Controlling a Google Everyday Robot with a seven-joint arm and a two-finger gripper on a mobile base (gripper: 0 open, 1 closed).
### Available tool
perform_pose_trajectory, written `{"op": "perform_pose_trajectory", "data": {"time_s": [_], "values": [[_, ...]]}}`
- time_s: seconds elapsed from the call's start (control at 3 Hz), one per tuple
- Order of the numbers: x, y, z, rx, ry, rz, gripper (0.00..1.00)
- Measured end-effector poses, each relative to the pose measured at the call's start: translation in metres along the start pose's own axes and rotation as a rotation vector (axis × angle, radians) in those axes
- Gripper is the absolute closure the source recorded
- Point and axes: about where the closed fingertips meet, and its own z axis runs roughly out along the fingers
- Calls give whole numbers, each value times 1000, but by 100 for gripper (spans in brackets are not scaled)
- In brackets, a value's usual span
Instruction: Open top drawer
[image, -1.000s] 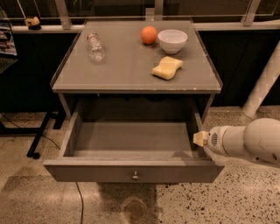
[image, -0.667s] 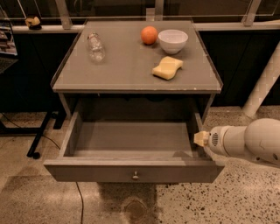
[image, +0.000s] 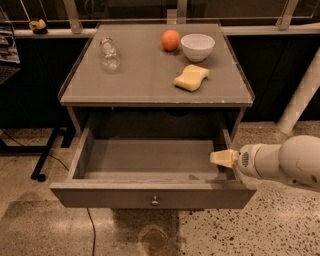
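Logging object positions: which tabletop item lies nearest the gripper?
The yellow sponge, front right; the orange, white bowl and bottle sit farther away. The gripper hangs over the right edge of the open top drawer.

Likely an office-building test area: speckled polished floor (image: 280, 230), railing posts (image: 73, 16) at 12 o'clock, a loose cable (image: 91, 227) at 7 o'clock. The gripper (image: 223, 158) sits at 4 o'clock, by a side wall of the open top drawer (image: 100, 196).

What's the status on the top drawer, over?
Gripper at top drawer's right side wall, near the front. Drawer pulled well out, knob free. Nothing seen blocking it.
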Motion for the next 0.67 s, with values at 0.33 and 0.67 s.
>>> {"op": "perform_pose_trajectory", "data": {"time_s": [0.33,0.67], "values": [[0,0,0,0,0,0,0],[0,0,0,0,0,0,0]]}}
